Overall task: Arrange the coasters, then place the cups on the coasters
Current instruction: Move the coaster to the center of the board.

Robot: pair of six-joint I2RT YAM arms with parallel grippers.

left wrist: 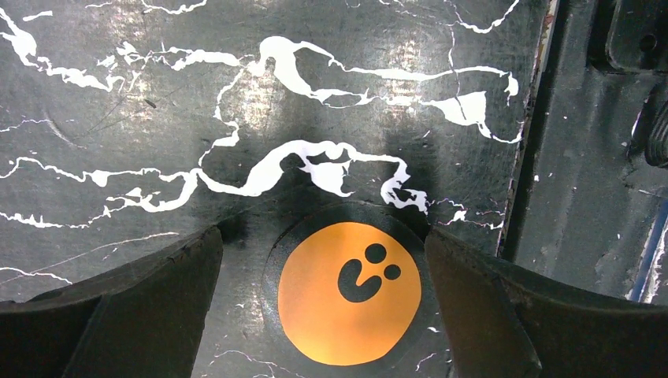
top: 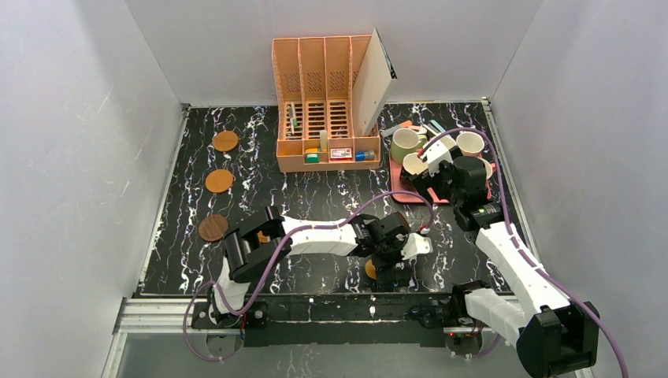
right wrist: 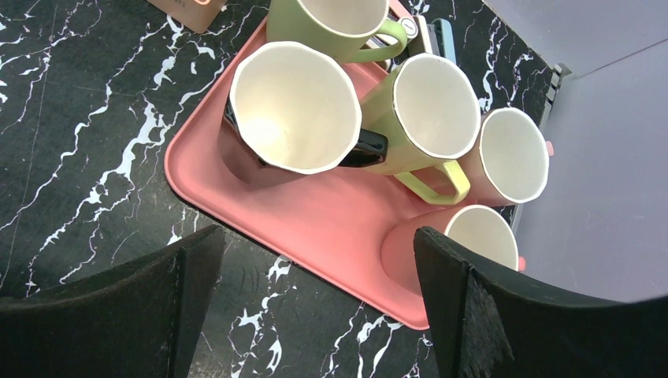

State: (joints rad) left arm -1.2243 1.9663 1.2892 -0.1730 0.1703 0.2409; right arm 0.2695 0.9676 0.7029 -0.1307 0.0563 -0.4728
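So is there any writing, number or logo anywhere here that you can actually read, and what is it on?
No readable words or numbers anywhere.
Orange coaster: only a dark sign, a curved blob with two dots, no letters.
Small red-and-white box in the orange organiser: label too small to read.

Lab-type robot test cell: plain white panel walls (top: 71, 157) enclose black marble-look table (top: 189, 260) on 3 sides, w/ 2 cabled robot arms (top: 315, 235) mounted on alu. frame rail (top: 157, 315) at table's near edge
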